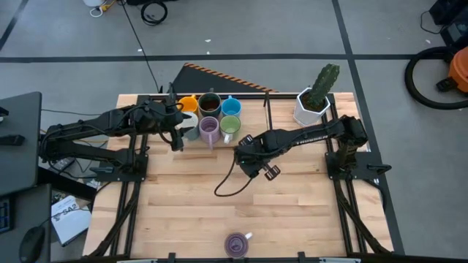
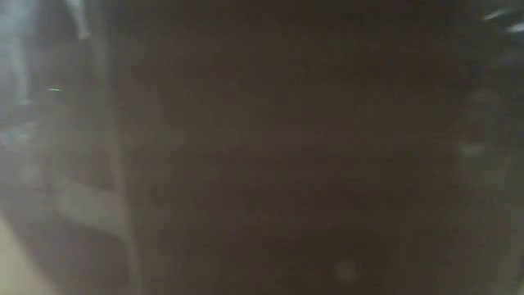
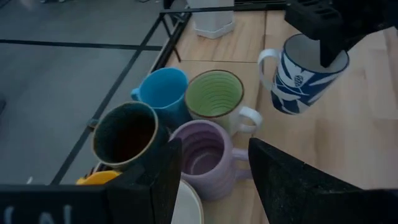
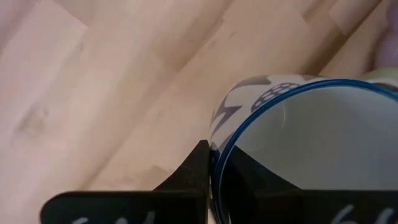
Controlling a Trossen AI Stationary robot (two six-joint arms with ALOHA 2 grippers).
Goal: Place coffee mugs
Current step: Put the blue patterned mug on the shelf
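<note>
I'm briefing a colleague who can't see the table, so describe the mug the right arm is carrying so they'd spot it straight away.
Find the cluster of mugs at the table's far edge, left of the cactus pot. Just beside that cluster, the right end effector pinches the rim of one mug. Its neighbours are plain-coloured; this one alone is white with a dark blue pattern.

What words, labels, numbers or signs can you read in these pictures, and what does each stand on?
"SA2", or close to it: white sheet left of the table; blurred, so uncertain.
Pale lettering along the right arm: too small to read.
White marks on the left gripper and right gripper: cut off, unreadable.
Round emblem on the blue-and-white mug: no legible text.
</note>
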